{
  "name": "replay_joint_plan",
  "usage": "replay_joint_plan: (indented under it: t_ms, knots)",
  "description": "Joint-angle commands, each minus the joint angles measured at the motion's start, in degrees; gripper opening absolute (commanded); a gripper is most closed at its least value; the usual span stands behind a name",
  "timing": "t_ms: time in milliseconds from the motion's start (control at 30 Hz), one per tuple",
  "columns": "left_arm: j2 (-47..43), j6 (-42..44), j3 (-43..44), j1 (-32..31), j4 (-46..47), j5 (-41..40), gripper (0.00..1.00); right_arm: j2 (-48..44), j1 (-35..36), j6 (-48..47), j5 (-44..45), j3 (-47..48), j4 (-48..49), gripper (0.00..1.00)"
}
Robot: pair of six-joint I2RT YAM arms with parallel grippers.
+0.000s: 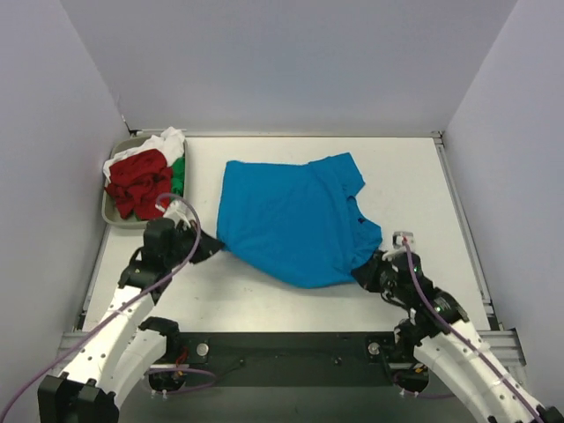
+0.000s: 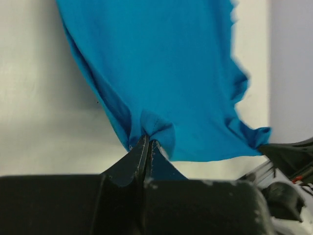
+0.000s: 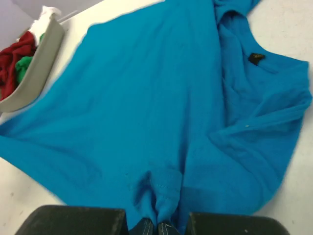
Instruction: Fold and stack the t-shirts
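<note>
The left arm (image 1: 132, 304) and right arm (image 1: 458, 339) reach in from the near edge, and each one's jaws are pressed together on cloth. The left jaws pinch a small gathered fold at the edge of the blue t-shirt (image 1: 291, 220), at the corner of it closest to the grey tray (image 3: 36, 68). The right jaws pinch a bunched bit of the same shirt's edge on the side away from the tray (only their tips show in the right wrist view). The blue t-shirt lies spread on the white worktop (image 1: 405, 185) just beside the tray, rumpled, with its sleeve and collar end turned away from the tray and its black tag (image 3: 256, 58) showing at the neckline. In the tray sit a red t-shirt (image 1: 138, 181), a green t-shirt (image 1: 179, 176) and a white t-shirt (image 1: 163, 141), heaped loosely together, the white one spilling over the tray's far rim.
</note>
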Motion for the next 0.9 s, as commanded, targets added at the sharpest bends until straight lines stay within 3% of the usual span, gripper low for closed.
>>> replay_joint_plan:
  t_ms: [0, 133, 200, 233, 267, 300, 333, 367, 400, 500, 767, 867]
  knots:
    - [-10.6, 1.1, 0.4, -2.5, -10.7, -8.8, 0.0, -16.5, 5.5, 3.9, 8.3, 2.7, -10.0, 0.0]
    - [-13.6, 3.9, 9.5, -2.7, -24.7, -15.3, 0.0, -17.8, 5.7, 4.7, 12.0, 9.1, -20.4, 0.0]
    - [-12.7, 5.4, 12.2, -2.8, -27.4, -16.6, 0.0, -16.5, 5.8, 5.9, 11.7, 11.3, -23.0, 0.0]
    - [-11.6, 5.6, 13.9, -2.8, -29.8, -17.2, 0.08, -16.0, 5.7, 6.6, 12.3, 12.0, -23.7, 0.01]
    - [-11.1, 5.9, 14.2, -2.7, -30.3, -18.0, 0.28, -15.6, 5.8, 6.9, 12.3, 12.5, -24.4, 0.08]
    - [-10.7, 6.0, 14.5, -2.7, -30.9, -18.4, 0.46, -14.8, 5.7, 7.0, 12.5, 12.8, -24.7, 0.26]
    - [-9.9, 6.0, 14.6, -2.7, -31.4, -18.4, 0.83, -14.4, 5.8, 7.1, 13.1, 13.5, -24.7, 0.39]
    - [-9.7, 6.4, 14.6, -2.8, -31.2, -18.4, 0.9, -14.0, 5.7, 6.8, 13.8, 13.7, -24.8, 0.51]
    - [-9.2, 6.5, 14.6, -2.7, -31.1, -18.4, 0.9, -12.9, 5.8, 6.0, 14.4, 14.2, -24.8, 0.7]
    - [-9.2, 6.5, 16.7, -2.8, -30.7, -17.2, 0.91, -10.1, 5.8, 3.8, 15.9, 18.2, -25.1, 0.84]
    - [-4.8, 8.3, 28.3, -2.8, -27.8, -17.6, 0.93, -0.3, 5.8, -4.1, 20.5, 34.5, -22.2, 0.93]
    - [3.2, 8.3, 31.0, -2.9, -25.1, -16.6, 0.93, 11.5, 5.7, -6.1, 24.6, 38.6, -20.8, 0.93]
